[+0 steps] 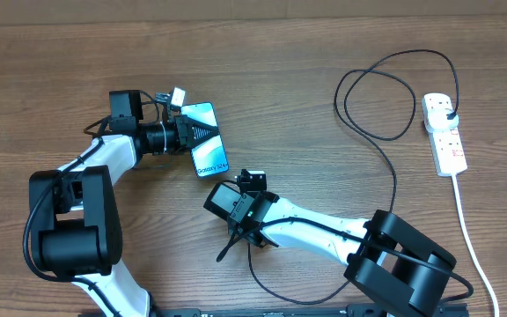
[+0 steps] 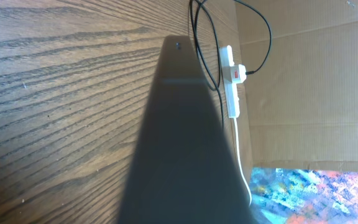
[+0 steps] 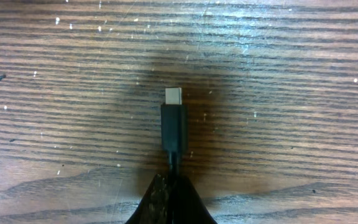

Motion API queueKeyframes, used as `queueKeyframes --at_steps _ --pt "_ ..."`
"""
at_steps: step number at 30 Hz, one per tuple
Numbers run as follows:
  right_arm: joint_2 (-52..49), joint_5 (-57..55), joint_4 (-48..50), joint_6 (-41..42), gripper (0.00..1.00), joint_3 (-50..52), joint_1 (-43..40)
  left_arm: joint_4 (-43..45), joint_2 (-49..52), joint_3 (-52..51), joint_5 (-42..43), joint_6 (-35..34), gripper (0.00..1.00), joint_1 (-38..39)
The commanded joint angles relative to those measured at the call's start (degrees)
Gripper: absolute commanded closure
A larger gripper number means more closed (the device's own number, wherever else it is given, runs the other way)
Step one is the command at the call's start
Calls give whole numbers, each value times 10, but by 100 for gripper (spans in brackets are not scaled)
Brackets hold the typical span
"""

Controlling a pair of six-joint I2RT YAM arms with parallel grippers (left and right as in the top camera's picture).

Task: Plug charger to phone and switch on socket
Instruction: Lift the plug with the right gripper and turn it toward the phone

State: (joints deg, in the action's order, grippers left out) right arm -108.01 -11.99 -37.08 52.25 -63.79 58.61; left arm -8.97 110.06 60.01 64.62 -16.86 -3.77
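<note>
The phone lies tilted at centre left with its light blue screen up. My left gripper is shut on its upper half. In the left wrist view the phone is a dark wedge that hides the fingers. The charger cable runs from its white plug in the white socket at the far right, loops, and ends in my right gripper. That gripper is shut on the cable just behind the black connector tip, which points at bare wood. The socket also shows far off.
The socket's thick white cord runs down to the table's front right edge. The charger's slack forms a loop at the back right. A cardboard wall and a colourful sheet stand beyond the table's right side.
</note>
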Motion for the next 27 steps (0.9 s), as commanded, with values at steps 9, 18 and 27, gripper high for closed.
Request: queueKeyframes --at_steps 9,18,27 --pt "21 42 -7 -7 96 3 -7 2 -17 2 14 -10 96 0" --pt "116 65 -8 -70 96 3 -20 2 -17 2 14 -10 96 0" --pt "226 212 -8 -169 96 3 -76 2 -17 2 14 -10 96 0"
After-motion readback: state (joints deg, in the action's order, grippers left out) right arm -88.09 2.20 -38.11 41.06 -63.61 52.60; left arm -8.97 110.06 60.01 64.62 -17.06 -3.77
